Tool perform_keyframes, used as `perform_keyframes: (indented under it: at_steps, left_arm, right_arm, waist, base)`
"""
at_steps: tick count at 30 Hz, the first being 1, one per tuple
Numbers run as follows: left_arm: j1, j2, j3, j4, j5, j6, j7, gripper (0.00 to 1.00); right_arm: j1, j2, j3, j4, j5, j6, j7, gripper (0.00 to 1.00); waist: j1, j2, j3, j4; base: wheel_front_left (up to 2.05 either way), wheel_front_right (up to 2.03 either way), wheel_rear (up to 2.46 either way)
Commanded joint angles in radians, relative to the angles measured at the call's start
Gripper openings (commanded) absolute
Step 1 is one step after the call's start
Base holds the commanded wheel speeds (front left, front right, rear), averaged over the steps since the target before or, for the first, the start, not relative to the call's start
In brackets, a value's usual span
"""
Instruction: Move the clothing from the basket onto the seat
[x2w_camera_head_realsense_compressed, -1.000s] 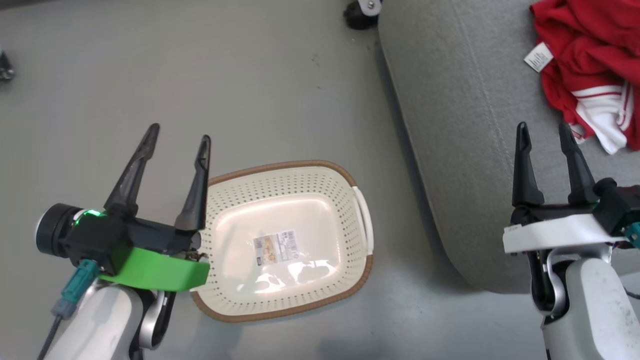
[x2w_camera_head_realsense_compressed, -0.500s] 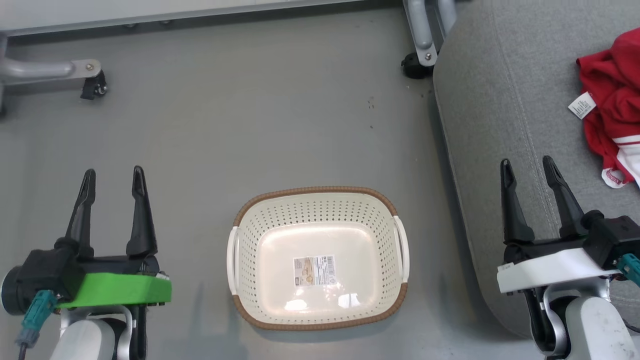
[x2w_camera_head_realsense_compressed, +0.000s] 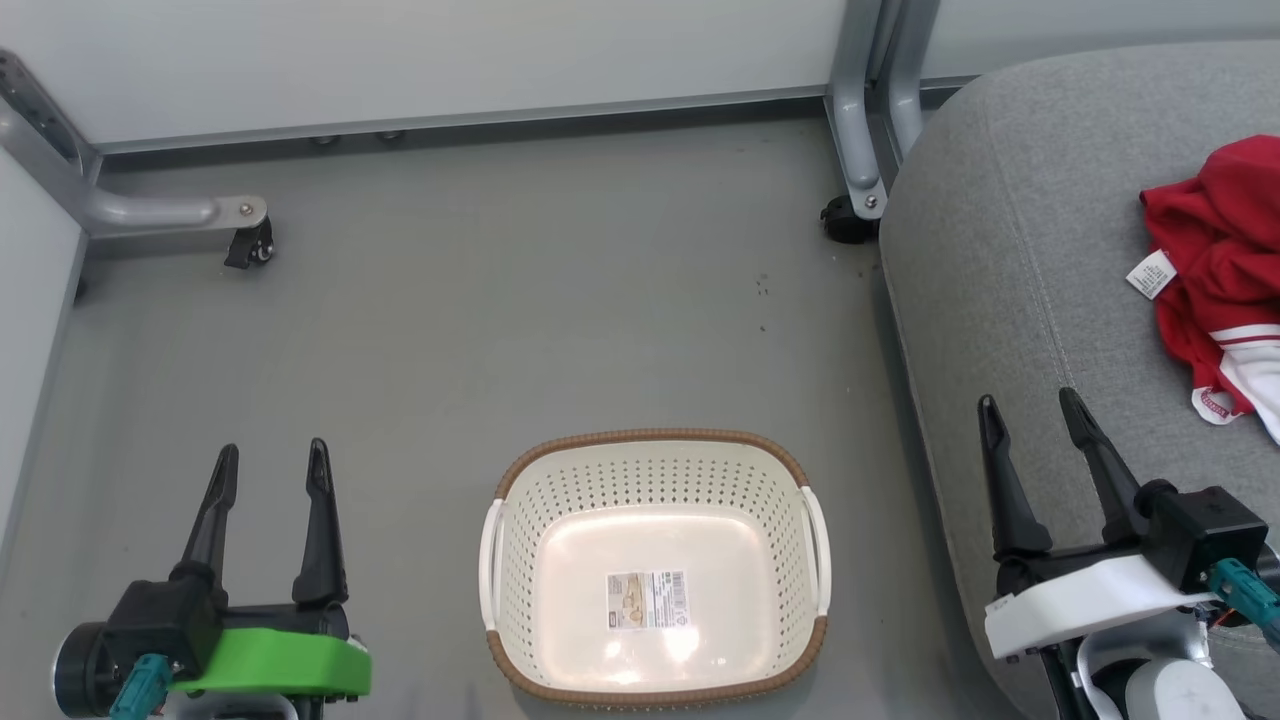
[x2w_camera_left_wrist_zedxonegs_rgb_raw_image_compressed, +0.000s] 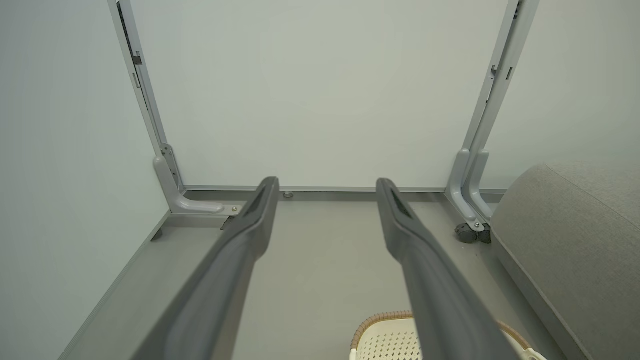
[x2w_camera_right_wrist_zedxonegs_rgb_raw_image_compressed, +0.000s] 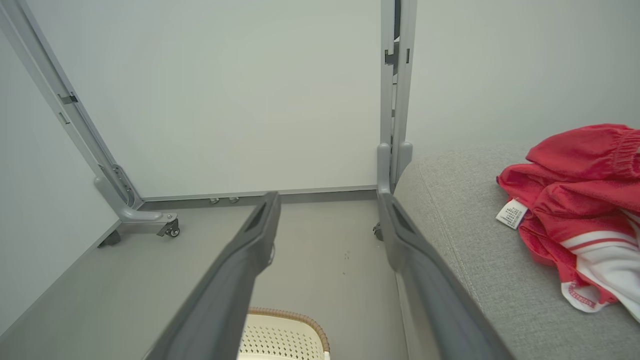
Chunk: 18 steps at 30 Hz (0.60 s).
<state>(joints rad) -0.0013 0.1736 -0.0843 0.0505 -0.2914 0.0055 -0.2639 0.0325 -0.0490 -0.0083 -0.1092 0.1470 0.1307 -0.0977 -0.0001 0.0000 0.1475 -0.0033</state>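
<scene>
Laundry basket sits on the grey floor, cream perforated walls, brown rim, white handles on both short sides. Inside it: a paper sticker lying flat on the bottom, with glare off the plastic beside it.

Red sports shorts lie crumpled on the light-grey sofa cushion, to the right of the basket and well apart from it. White stripe panels and a small white label face up.

Left gripper hovers left of the basket, fingers spread wide, nothing between them. Right gripper hovers right of the basket, over the cushion's near edge, fingers likewise spread and holding nothing, clear of the shorts.
</scene>
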Motion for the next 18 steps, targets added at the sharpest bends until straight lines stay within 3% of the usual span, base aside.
perform_keyframes:
  at_steps: [1,18]
  left_arm:
    - [0.023,-0.005,0.007,0.009,0.017,-0.009,0.000,1.00]
    - [0.071,-0.053,0.054,0.101,0.093,-0.077,-0.001,1.00]
  right_arm:
    - [0.020,-0.003,0.004,-0.004,0.003,0.000,0.005,1.00]
    - [0.091,-0.003,0.023,0.002,0.009,0.000,0.030,1.00]
  waist:
    - [0.0001,0.0000,-0.024,-0.006]
    - [0.0001,0.0000,-0.099,-0.025]
  base:
    - [0.00,0.00,0.00]
    - [0.00,0.00,0.00]
